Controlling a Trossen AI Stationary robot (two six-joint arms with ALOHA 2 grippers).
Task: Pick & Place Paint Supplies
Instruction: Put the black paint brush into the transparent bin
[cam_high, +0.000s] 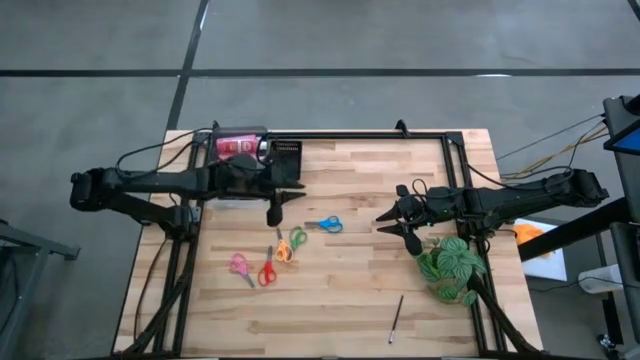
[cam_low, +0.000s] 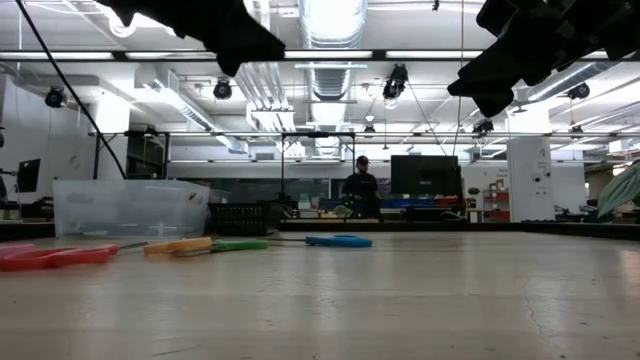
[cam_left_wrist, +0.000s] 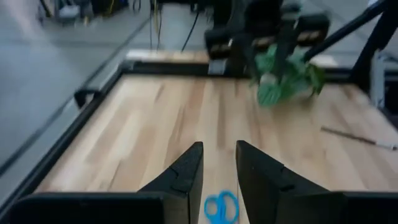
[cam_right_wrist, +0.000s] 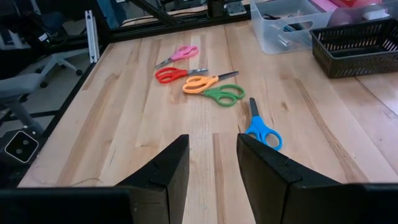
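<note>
Several small scissors lie flat on the wooden table: blue (cam_high: 325, 224), orange (cam_high: 297, 238), green (cam_high: 284, 250), red (cam_high: 267, 272) and pink (cam_high: 240, 266). A thin brush (cam_high: 397, 318) lies near the front edge. My left gripper (cam_high: 285, 203) hangs open above the table, just left of the blue scissors (cam_left_wrist: 221, 207), with nothing between its fingers. My right gripper (cam_high: 392, 225) is open too, raised right of the scissors and pointing toward them (cam_right_wrist: 212, 140). Pink and red supplies (cam_high: 238, 146) sit in the clear tub.
The clear tub (cam_right_wrist: 286, 25) and a black tray (cam_right_wrist: 354, 50) stand at the far left corner. A green leafy plant (cam_high: 450, 265) stands at the right, beside the right arm. Bare wood lies between the scissors and the plant. A person shows far off in the room (cam_low: 360, 185).
</note>
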